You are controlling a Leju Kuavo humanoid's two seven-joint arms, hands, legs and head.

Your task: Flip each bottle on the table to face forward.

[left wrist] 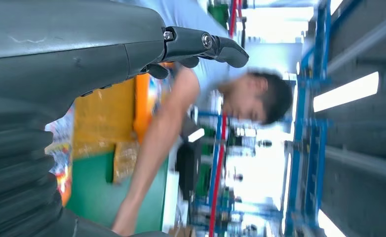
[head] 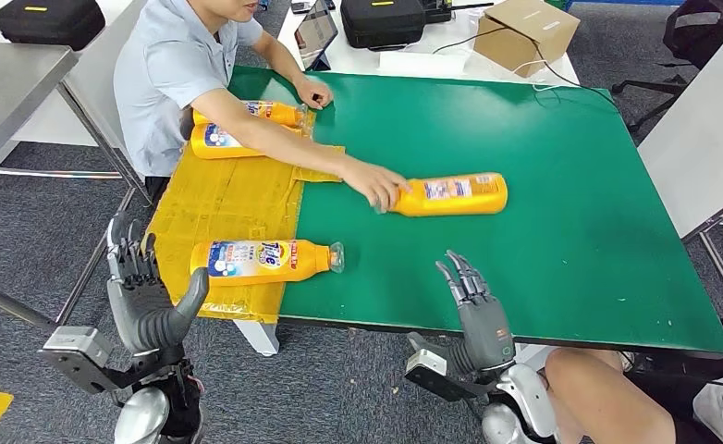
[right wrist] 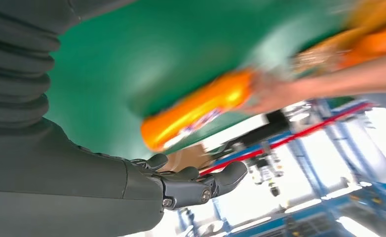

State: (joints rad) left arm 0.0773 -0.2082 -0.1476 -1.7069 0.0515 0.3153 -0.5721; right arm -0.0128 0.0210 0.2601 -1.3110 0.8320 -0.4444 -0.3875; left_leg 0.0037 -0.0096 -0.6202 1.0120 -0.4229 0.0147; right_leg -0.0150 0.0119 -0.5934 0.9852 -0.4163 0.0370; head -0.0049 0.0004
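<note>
A: Item one, bottles. Count and position?

B: Four orange bottles, all lying flat on the green desk. Near bottle on the yellow sheet, at the robot's left: label up, blue and white, large word seems to read "Tide", cap pointing right. Middle bottle on bare green, small-print label up, text too small to read; a person's hand is on its cap end. Two far bottles side by side at the sheet's far edge, by the person's other arm.

A: Item two, hands?

B: Left hand raised off the desk's left edge, just beside the near bottle, fingers spread and upright, holding nothing. Right hand over the near edge, fingers apart, empty
</note>
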